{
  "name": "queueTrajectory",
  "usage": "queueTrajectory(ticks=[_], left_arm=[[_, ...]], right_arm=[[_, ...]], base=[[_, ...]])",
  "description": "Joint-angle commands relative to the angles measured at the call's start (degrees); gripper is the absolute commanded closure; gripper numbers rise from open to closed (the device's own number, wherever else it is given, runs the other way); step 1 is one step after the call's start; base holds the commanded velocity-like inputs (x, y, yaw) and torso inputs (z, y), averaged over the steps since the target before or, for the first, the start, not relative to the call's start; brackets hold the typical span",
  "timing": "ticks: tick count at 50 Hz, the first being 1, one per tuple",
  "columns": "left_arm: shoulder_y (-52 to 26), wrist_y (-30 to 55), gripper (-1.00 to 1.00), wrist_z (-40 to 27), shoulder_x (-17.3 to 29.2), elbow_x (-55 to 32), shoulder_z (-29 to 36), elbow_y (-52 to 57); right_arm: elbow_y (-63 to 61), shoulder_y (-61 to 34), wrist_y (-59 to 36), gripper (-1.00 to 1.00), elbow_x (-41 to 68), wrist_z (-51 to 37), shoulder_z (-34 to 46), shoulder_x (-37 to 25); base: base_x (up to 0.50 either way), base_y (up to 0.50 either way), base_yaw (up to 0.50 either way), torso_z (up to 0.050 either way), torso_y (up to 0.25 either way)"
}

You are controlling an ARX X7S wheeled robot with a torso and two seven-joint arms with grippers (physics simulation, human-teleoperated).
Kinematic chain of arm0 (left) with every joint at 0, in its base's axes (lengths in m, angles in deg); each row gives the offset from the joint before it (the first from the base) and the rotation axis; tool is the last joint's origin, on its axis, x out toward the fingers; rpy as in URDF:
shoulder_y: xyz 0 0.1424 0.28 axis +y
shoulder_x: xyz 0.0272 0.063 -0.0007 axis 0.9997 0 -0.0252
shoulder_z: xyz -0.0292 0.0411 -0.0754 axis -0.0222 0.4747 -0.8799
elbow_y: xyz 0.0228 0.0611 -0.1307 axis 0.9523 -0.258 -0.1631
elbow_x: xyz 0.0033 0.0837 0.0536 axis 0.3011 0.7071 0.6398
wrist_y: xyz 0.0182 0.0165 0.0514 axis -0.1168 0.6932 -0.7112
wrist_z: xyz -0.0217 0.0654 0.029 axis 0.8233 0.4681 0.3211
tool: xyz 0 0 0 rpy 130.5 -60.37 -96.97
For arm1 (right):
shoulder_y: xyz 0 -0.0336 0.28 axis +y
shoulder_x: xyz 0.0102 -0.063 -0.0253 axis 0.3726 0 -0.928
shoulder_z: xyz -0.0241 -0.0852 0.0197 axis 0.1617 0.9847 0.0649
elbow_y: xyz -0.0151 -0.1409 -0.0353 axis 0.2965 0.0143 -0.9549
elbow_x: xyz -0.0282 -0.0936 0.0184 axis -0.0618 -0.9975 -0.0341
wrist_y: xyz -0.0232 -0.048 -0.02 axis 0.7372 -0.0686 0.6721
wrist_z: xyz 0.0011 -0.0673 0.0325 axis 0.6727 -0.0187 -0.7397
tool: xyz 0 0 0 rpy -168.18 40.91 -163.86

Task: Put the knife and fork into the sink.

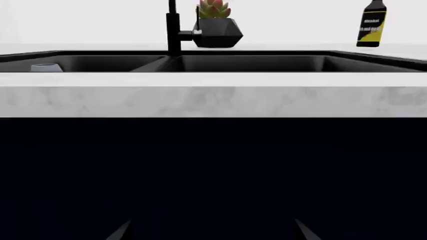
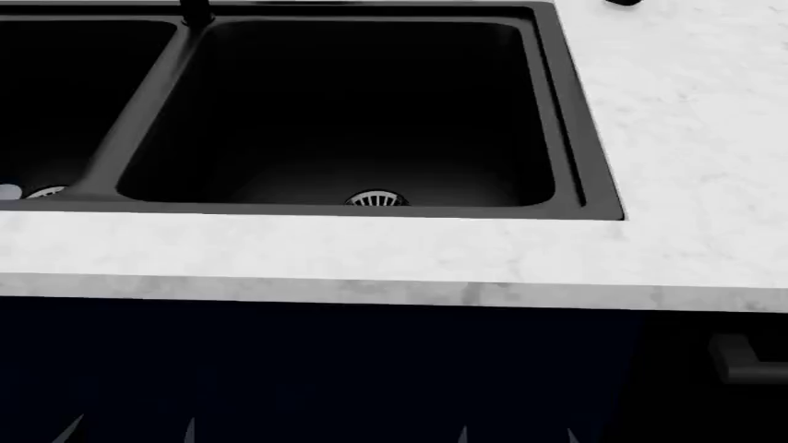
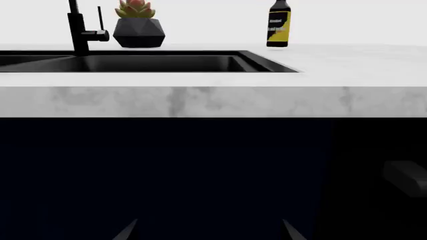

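Observation:
The matte black sink has two deep basins, and a round silver drain lies in the right one. Its black faucet rises behind the divider. Neither the knife nor the fork shows in any view. Both grippers hang low in front of the dark cabinet, below the counter's edge. My left gripper is open with nothing between its fingertips. My right gripper is open and empty too. In the head view only the tips show, the left gripper beside the right gripper.
A white marble counter surrounds the sink. A potted succulent and a black-and-yellow bottle stand at the back. A pale grey object sits in the left basin. A cabinet handle juts out at right.

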Motion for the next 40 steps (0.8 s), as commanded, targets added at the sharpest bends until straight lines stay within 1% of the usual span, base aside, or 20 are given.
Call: queueTrajectory(ticks=[1,13,15,19,21,23,27,31,33,36,38,39,40], left_arm=[[-0.29,-0.2,-1.0,-2.43,2.04,-2.05,2.45,-0.4],[0.12,-0.17,-1.0,-3.68,3.43,-3.86,3.78,0.06],[0.13,-0.13,-1.0,-4.53,3.75,-2.81,4.24,0.66],[0.64,1.37,-1.0,-5.06,4.34,-2.83,4.61,5.76],[1.21,2.16,-1.0,-5.94,4.95,-1.48,4.93,9.31],[1.64,2.97,-1.0,-5.95,5.26,-1.99,4.84,12.94],[1.7,7.01,-1.0,-6.24,6.39,-1.21,5.45,22.24],[0.76,10.34,-1.0,-6.07,7.14,-1.44,5.83,28.5],[0.04,10.95,-1.0,-6.06,7.61,-0.91,6.23,28.63],[-2.13,14.13,-1.0,-5.93,8.05,-0.21,7.0,30.2],[-3.73,18.71,-1.0,-5.83,8.15,-0.13,7.35,31.55],[-4.23,19.54,-1.0,-5.98,8.23,0.24,7.62,31.53],[-5.46,23.9,-1.0,-5.42,7.66,-1.79,6.9,31.94]], right_arm=[[0.16,-0.25,0.1,-1.0,2.97,-3.56,3.57,-2.96],[-0.86,0.17,-0.23,-1.0,4.07,-4.73,4.8,-4.01],[-1.73,0.24,-0.6,-1.0,4.3,-4.97,4.88,-4.18],[-5.23,0.54,-1.76,-1.0,4.53,-5.37,5.22,-4.72],[-8.58,0.91,-2.92,-1.0,4.98,-5.72,5.04,-5.01],[-11.23,1.17,-3.78,-1.0,5.34,-5.95,4.96,-5.33],[-16.51,1.2,-5.4,-1.0,5.5,-6.65,4.89,-6.11],[-23.43,0.95,-8.21,-1.0,7.48,-6.63,4.49,-6.91],[-25.55,0.64,-9.22,-1.0,7.87,-6.9,4.34,-7.22],[-28.33,0.15,-10.2,-1.0,8.61,-7.14,4.06,-7.65],[-29.91,-0.57,-11.44,-1.0,9.32,-7.19,3.97,-7.93],[-30.23,-0.88,-11.83,-1.0,9.29,-7.15,4.17,-8.14],[-30.8,-1.84,-13.23,-1.0,10.53,-7.09,3.76,-8.16]], base=[[0.0,0.0,0.0,0.0,0.0],[0.0,0.0,0.0,0.0,0.0],[0.0,0.0,0.0,0.0,0.0],[0.0,0.0,0.0,0.0,0.0],[0.0,0.0,0.0,0.0,0.0],[0.0,0.0,0.0,0.0,0.0],[0.0,0.0,0.0,0.0,0.0],[0.0,0.0,0.0,0.0,0.0],[0.0,0.0,0.0,0.0,0.0],[0.0,0.0,0.0,0.0,0.0],[0.0,0.0,0.0,0.0,0.0],[0.0,0.0,0.0,0.0,0.0],[0.0,0.0,0.0,0.0,0.0]])
